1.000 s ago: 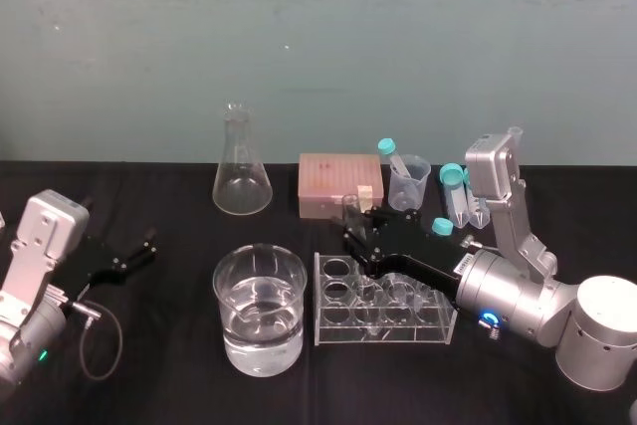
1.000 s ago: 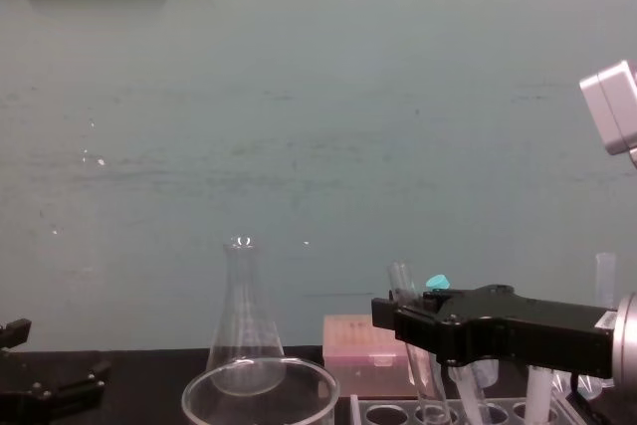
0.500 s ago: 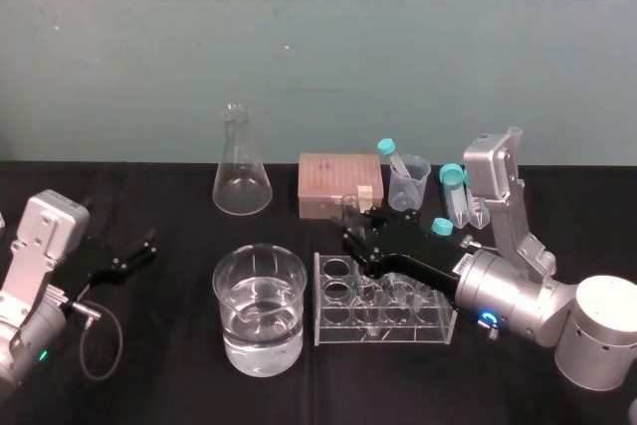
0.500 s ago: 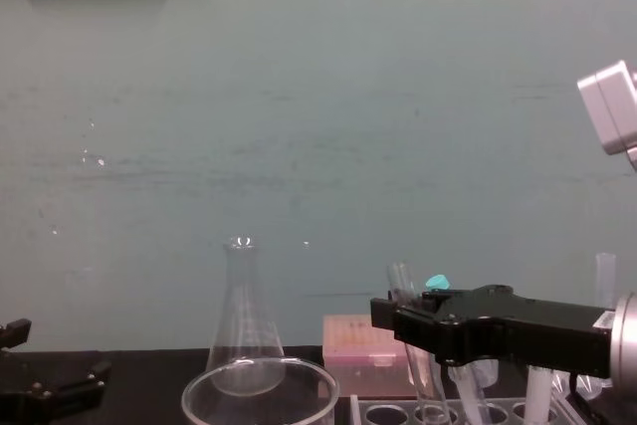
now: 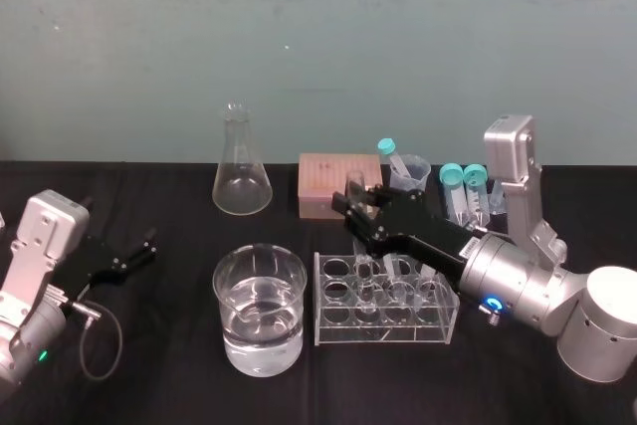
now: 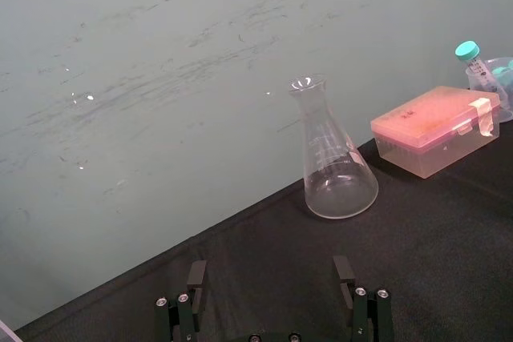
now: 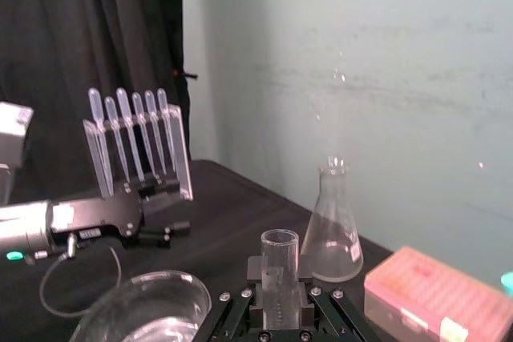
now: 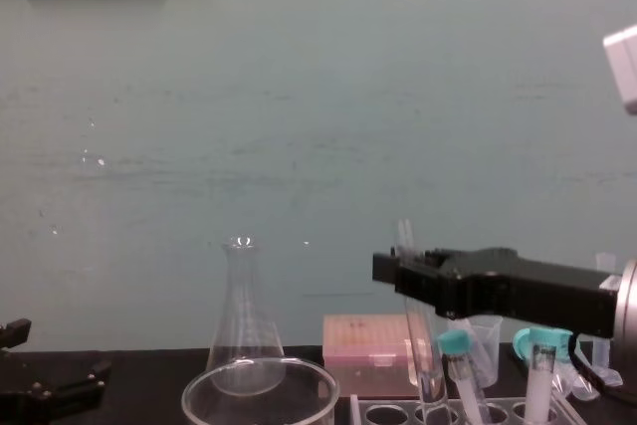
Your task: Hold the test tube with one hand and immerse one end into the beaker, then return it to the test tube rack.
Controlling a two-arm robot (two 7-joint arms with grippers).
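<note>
1. From the head: right pincer clamped on the test tube just below its open mouth, above the back left part of the test tube rack. Tube roughly upright, lower part reaching down among the rack's holes; exact hole impossible to tell. Beaker just left of the rack on the black bench, partly filled with clear liquid, apart from the tube. Left pincer parked low at the bench's left side, fingers spread, holding nothing. Behind: conical flask, pink box, measuring cup and teal-capped tubes.
2. From the left wrist: left pincer wide open over bare bench, nothing between its fingers. Farther off, the flask, and beside it the pink box.
3. From the right wrist: test tube gripped between the closed fingers of the right pincer, open mouth standing clear of them. Beaker close by; flask and pink box beyond. Across the bench, a pipette stand.
4. From the chest: right pincer reaching in from the right, closed around the test tube near its upper end. Tube slightly tilted, mouth above the pincer, bottom down at the test tube rack. Beaker to the left, not touching the tube. Teal-capped tubes just right of it. Left pincer low at the left edge.
</note>
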